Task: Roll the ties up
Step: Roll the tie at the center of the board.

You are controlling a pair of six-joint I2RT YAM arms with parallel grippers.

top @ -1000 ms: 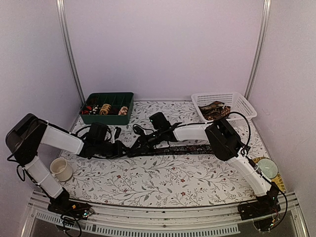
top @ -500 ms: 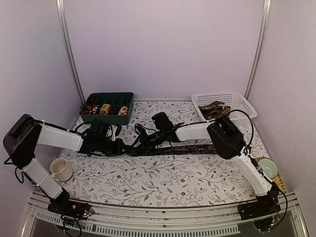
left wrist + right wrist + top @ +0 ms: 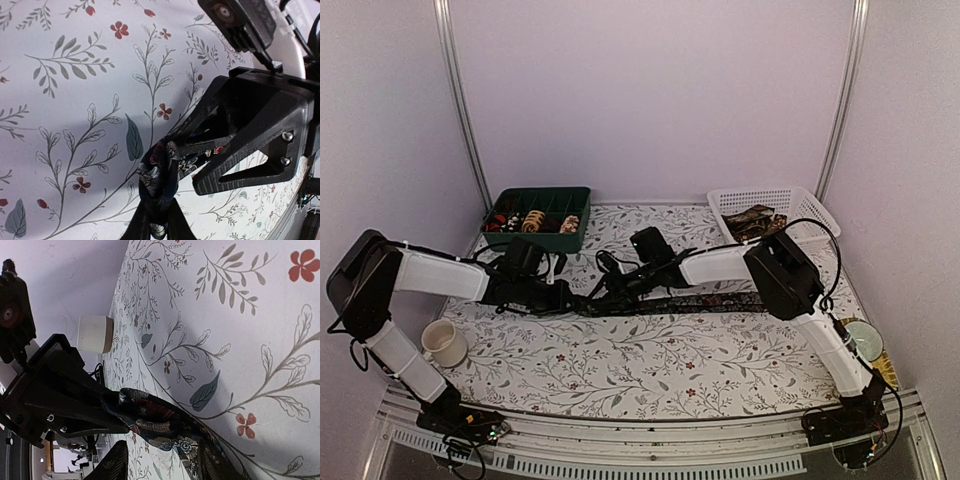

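1. A table (image 3: 650,370) covered with a flowered cloth fills the lower half.
2. A dark tie (image 3: 705,303) lies flat on it as a straight strip across the middle.
3. The left gripper (image 3: 572,297) and the right gripper (image 3: 607,287) meet at the left end of this strip, just beside each other. Their jaws are too small here to tell how they stand.
4. A green tray (image 3: 535,240) at the back left holds several coiled ties (image 3: 532,220).
5. A white basket (image 3: 807,212) at the back right holds loose ties (image 3: 755,222).
6. A white cup (image 3: 444,342) stands near the left arm.
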